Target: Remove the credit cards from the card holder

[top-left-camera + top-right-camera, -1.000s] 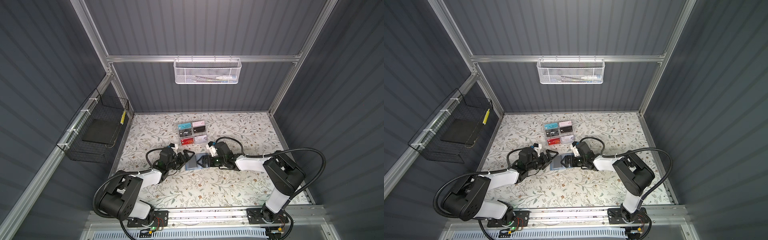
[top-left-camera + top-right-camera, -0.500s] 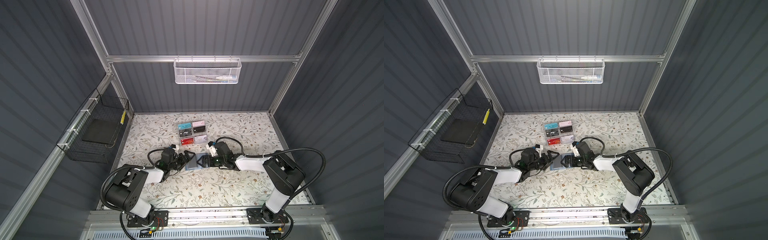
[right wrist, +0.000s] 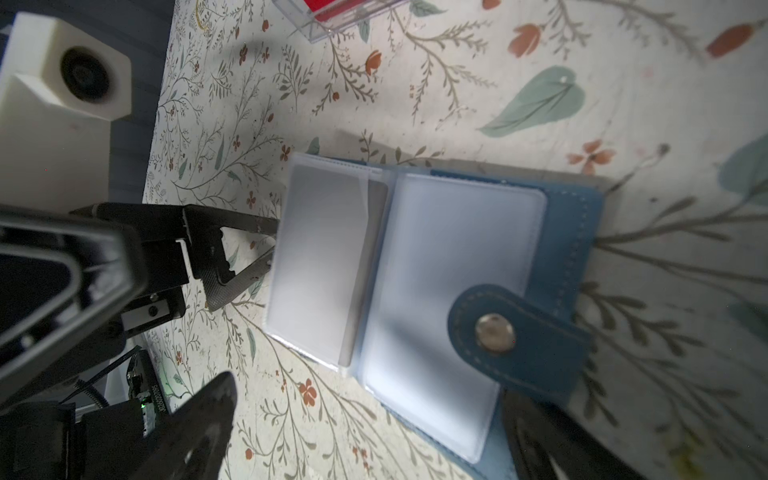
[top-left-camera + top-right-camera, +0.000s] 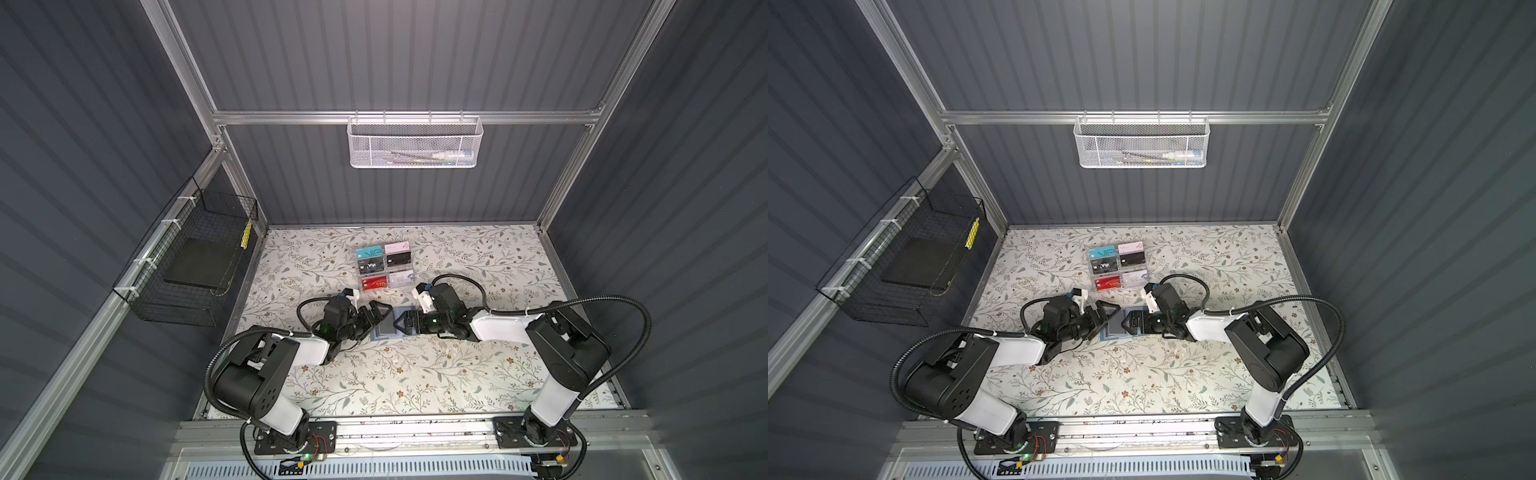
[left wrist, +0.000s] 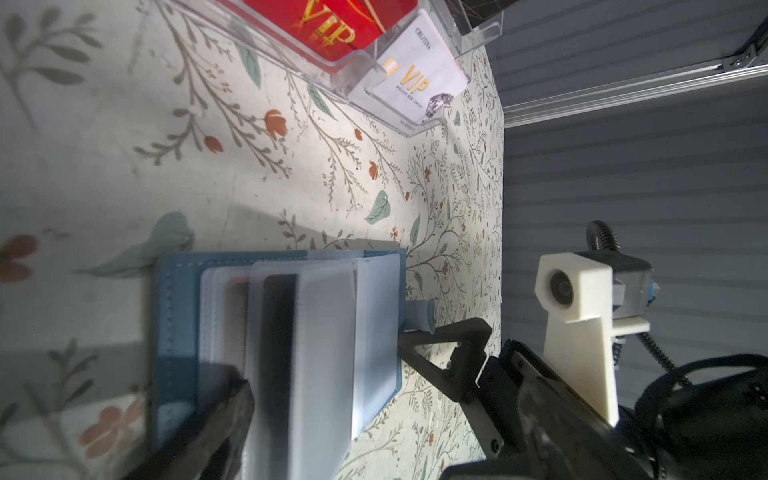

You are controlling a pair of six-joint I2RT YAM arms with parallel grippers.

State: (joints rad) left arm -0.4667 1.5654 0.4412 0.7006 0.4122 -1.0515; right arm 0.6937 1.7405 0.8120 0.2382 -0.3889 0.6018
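Left claw (image 4: 376, 319), spread like right claw (image 4: 400, 325), is nudging toward slate-blue leather card holder (image 4: 388, 329) ahead; should be aiming at edge of black plastic card (image 5: 279, 332).

Your card holder (image 4: 385, 332) lies on the tabletop (image 4: 415, 374) between the left jaws and right jaws, card rack (image 4: 384, 266) just behind it.

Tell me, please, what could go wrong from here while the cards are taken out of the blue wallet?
The left gripper and the right gripper stand open at opposite edges of the wallet, close together; they could collide.
No gripper holds the wallet, so a pull may drag it along.
The dark card sits inside a floppy sleeve; the jaws may pinch both together.
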